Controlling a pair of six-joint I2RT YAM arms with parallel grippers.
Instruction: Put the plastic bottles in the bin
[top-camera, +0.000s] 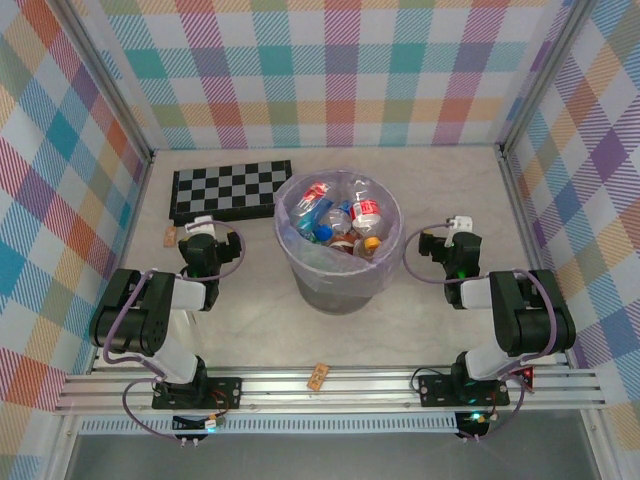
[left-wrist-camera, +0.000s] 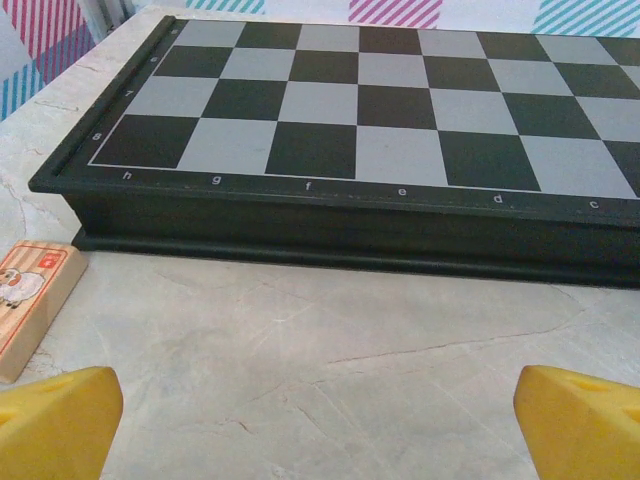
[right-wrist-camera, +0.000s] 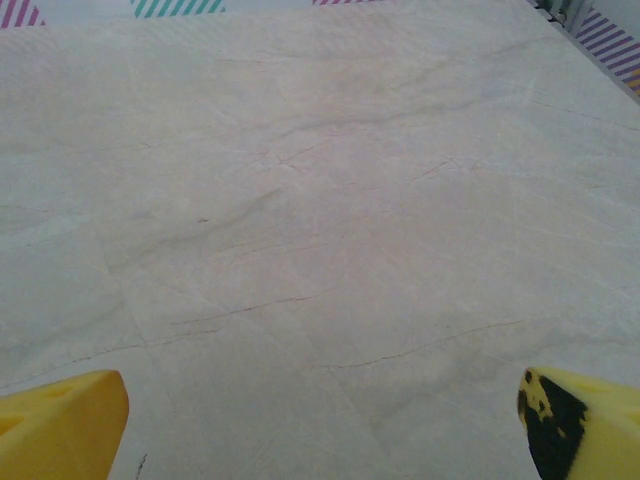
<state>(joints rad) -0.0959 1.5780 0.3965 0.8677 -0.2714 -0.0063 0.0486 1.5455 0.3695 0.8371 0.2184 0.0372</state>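
Top view: plastic bottles (top-camera: 345, 218) heaped inside bin (top-camera: 335, 288), centre frame. Task looks done, hence prob. both arms sit folded low, left gripper (top-camera: 203, 226) left of bin, right gripper (top-camera: 458, 226) right of it. Left wrist: jaws wide apart, nothing btwn, facing chequered board (left-wrist-camera: 380, 110). Right wrist: jaws wide apart over table (right-wrist-camera: 300, 200), nothing held.

The plastic bottles (top-camera: 340, 222) lie heaped inside the bin (top-camera: 335, 288), near the chequered board (top-camera: 230, 190).
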